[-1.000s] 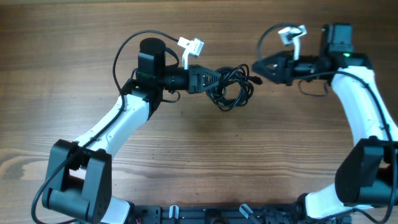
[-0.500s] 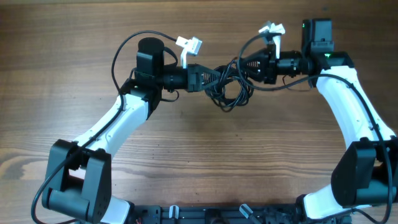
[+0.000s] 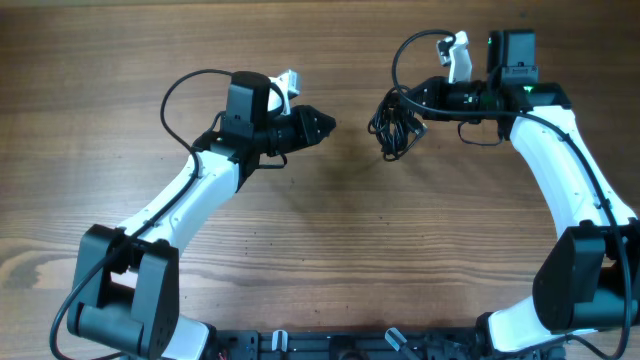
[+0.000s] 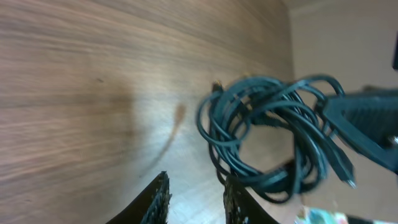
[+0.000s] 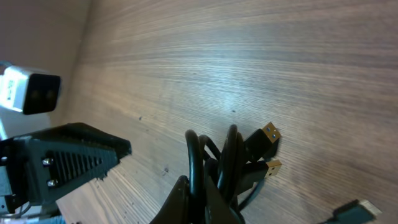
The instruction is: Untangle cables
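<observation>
The cables (image 3: 394, 127) are a tangled bundle of thin black cords hanging from my right gripper (image 3: 402, 103) at the back right of the table. In the right wrist view, my right gripper (image 5: 200, 186) is shut on one cord of the cables (image 5: 231, 155), and two gold-tipped plugs (image 5: 268, 133) stick out to the right. My left gripper (image 3: 324, 124) points at the bundle from the left, a short gap away. In the left wrist view, my left gripper (image 4: 196, 183) is open with only bare wood between its fingers, and the cables (image 4: 273, 137) hang ahead of it.
The wooden table (image 3: 320, 250) carries nothing else. Thick black wires loop over each arm near the wrists (image 3: 175, 85). Both arm bases stand at the front edge (image 3: 120, 300).
My right gripper shut on the bundle and held it. My left gripper let go of the cables, opened and drew back to the left.
</observation>
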Motion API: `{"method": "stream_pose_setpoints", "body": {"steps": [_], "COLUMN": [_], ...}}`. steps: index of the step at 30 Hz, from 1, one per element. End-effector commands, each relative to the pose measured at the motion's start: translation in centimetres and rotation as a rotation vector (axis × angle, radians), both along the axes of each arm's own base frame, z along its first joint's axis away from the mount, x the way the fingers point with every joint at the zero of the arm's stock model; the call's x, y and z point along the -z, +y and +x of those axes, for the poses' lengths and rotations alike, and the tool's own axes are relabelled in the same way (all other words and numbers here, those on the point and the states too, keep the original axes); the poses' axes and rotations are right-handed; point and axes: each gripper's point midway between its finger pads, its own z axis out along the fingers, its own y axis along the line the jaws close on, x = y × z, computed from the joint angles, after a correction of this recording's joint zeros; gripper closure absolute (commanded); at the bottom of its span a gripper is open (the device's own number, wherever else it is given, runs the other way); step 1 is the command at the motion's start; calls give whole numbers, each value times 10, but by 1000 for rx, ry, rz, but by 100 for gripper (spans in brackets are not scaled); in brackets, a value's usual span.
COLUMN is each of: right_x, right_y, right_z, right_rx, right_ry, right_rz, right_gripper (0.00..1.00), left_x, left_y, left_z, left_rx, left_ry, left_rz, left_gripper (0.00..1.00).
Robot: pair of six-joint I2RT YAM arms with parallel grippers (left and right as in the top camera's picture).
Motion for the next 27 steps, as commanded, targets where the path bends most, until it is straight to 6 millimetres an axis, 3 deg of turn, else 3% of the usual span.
{"method": "stream_pose_setpoints", "body": {"steps": [1,6,10,13,21,27], "right_x": [-9,6,17,15,12,11], "right_y": [-6,-9,8,21,30,32], "right_z": [5,7,3,3,-1,-2], "right_rx": [84,262,340,343,292,271], "right_ry": [31,153,185,178,183,175], "right_rz": [3,-44,-129,-119,-86,-83], "right_gripper": [96,96,96,96,96,96], "left_x": [3,2,0,-4,-23,-16], "left_y": [11,8,-11,-24,-38,-55], "left_z": [12,11,2,-3,4,-7], "left_rx": [-72,-66,-21,-47,-122,-85], "left_ry": [-41,-47,-58,-5,39,50], "left_rz": [72,71,65,12,-115,-103], "left_gripper": [71,74,74,71,55,49]}}
